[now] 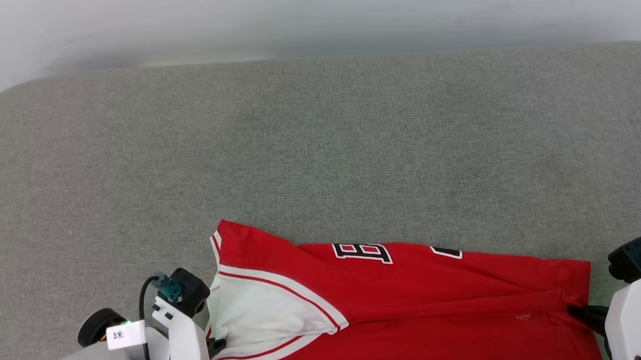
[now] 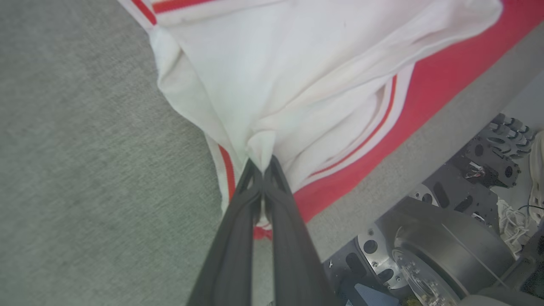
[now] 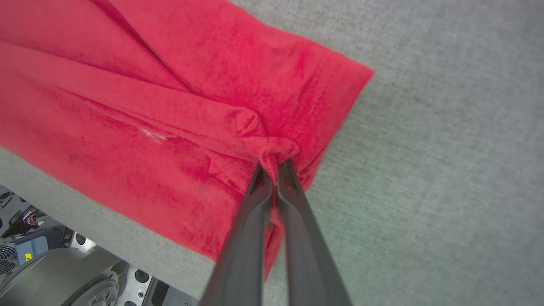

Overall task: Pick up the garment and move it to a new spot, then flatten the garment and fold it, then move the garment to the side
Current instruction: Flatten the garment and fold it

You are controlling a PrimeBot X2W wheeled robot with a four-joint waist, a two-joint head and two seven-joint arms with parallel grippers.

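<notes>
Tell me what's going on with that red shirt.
The robot holds the garment at both ends. Its left gripper is shut on white fabric at the sleeve end, its right gripper on red fabric by the hem. The garment lies creased along the near edge of the grey padded surface, its lettering partly hidden.

- Left gripper [image 2: 263, 165] is closed, its tips pinching white cloth of the garment [image 2: 297, 63]
- Right gripper [image 3: 274, 166] is closed also, tips pinching a bunched red edge
- Left forearm [image 1: 186, 339] stands at lower left of head view, right forearm [image 1: 631, 307] at lower right, both white
</notes>
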